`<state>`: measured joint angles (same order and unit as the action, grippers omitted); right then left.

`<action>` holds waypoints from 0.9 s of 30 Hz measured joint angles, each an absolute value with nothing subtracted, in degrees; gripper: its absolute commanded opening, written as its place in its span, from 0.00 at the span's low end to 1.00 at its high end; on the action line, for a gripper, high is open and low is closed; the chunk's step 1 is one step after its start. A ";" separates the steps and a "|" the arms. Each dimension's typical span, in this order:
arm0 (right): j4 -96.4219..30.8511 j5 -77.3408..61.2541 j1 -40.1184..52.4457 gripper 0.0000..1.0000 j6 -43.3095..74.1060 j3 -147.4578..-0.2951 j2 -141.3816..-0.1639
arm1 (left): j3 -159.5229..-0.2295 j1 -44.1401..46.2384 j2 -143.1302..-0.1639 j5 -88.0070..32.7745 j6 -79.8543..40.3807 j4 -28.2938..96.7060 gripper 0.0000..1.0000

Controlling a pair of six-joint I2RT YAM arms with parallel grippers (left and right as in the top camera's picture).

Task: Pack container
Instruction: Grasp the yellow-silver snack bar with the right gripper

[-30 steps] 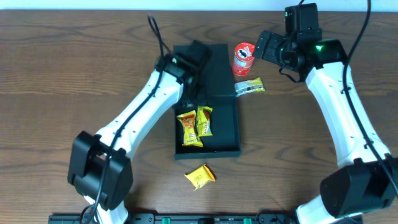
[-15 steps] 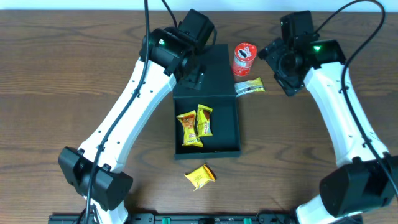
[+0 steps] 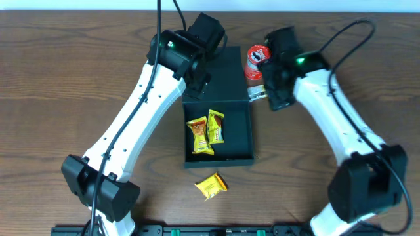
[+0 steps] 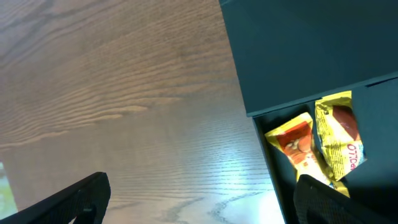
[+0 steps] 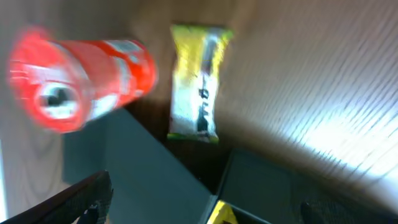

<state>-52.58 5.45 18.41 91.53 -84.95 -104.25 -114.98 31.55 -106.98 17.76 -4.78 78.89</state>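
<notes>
The dark teal container [image 3: 239, 134] lies open at mid-table, its flap lid [image 3: 230, 72] folded back. Two yellow snack packets [image 3: 200, 136] [image 3: 216, 126] lie inside; both show in the left wrist view [image 4: 297, 146] [image 4: 339, 137]. My left gripper [image 3: 201, 78] hovers open and empty over the lid's left edge [image 4: 311, 50]. My right gripper [image 3: 274, 92] is open and empty above a yellow-green bar packet [image 3: 257, 94], which shows blurred in the right wrist view [image 5: 198, 81] next to the lid [image 5: 137, 168].
A small red cylindrical can [image 3: 257, 60] stands behind the bar packet, to the right of the lid; it appears blurred in the right wrist view [image 5: 81, 74]. A third yellow packet [image 3: 211, 185] lies on the wooden table [image 3: 79, 78] in front of the container.
My right arm has swung left and forward, over the bar packet by the container. My left arm pulled back from the box to the lid's left edge, then held.
</notes>
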 measured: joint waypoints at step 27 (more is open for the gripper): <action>-33.67 7.70 16.93 0.73 98.39 -79.75 -116.75 | -114.98 26.17 -106.98 18.39 -4.58 78.94 0.96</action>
<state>-33.67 7.70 16.93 98.39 -79.75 -116.75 -114.98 26.17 -106.98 18.39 -4.58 78.94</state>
